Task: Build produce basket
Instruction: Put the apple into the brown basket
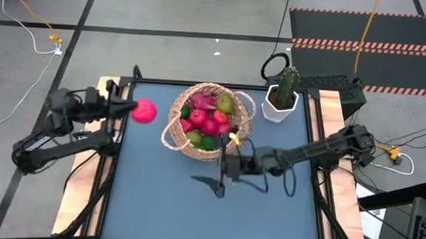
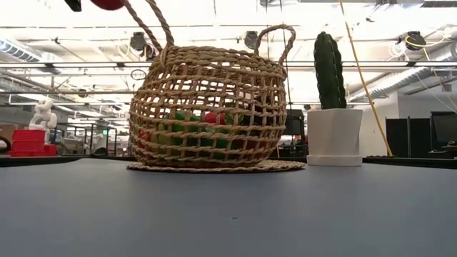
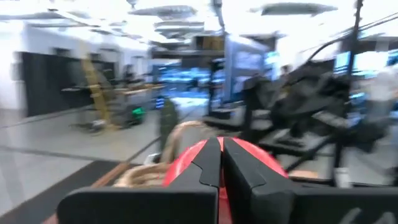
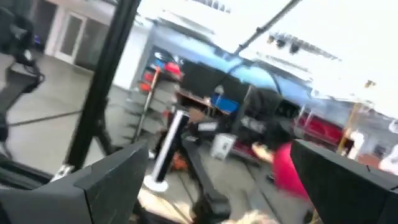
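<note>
From above I count one basket [image 1: 210,124] at the table's middle, far half, and in it about ten pieces of produce [image 1: 208,119]: red apples, green limes and a yellow-green pear. One more red fruit [image 1: 144,111] sits clenched in my left gripper [image 1: 130,108], high over the table's left edge, well apart from the basket. My right gripper [image 1: 222,167] hovers just near of the basket, its pincer released and holding nothing. One cactus pot [image 1: 279,109] stands at the far right. From table height, the one basket shows red and green pieces through its weave, cactus to its right. My left wrist shows fingers [image 3: 205,163] pinched on the red fruit; my right wrist shows fingers [image 4: 112,180] spread wide.
</note>
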Motion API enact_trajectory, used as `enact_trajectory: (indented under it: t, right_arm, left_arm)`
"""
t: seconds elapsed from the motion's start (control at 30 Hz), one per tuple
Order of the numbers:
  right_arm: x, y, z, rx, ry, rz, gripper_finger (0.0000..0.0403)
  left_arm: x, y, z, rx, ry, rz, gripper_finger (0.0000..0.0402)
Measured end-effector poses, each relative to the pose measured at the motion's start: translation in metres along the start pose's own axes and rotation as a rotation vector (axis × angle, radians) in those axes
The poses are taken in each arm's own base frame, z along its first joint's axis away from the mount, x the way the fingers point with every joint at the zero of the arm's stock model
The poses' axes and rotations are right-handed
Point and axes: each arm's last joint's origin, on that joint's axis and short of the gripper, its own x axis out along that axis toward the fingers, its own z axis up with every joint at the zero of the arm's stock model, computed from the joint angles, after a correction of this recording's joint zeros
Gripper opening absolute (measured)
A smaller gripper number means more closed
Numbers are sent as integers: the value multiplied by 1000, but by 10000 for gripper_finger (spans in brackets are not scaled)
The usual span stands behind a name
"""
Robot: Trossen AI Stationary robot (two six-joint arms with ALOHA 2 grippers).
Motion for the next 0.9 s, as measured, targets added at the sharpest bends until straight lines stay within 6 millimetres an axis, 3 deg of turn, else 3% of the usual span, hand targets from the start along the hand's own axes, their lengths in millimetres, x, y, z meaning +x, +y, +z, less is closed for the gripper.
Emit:
enact_trajectory:
  t: [0.13, 0.3, 0.47, 0.6, 0.9]
  right_arm:
    - [-1, 4, 1, -22, 49, -85, 385]
    - [4, -13, -9, -46, 62, -151, 378]
    - [12, -30, -34, 84, 47, 5, 378]
    - [15, -43, -48, 178, 73, 13, 377]
    - [16, -44, -56, 354, 82, 74, 377]
  left_arm:
    - [0, -8, 5, -37, -54, -122, 3]
    - [30, -13, -2, -39, -47, -252, 4]
    - [71, -25, -16, -16, 4, -351, 3]
    - [97, -38, -22, 33, 37, -387, 4]
    - [126, -69, -25, 204, 43, -438, 4]
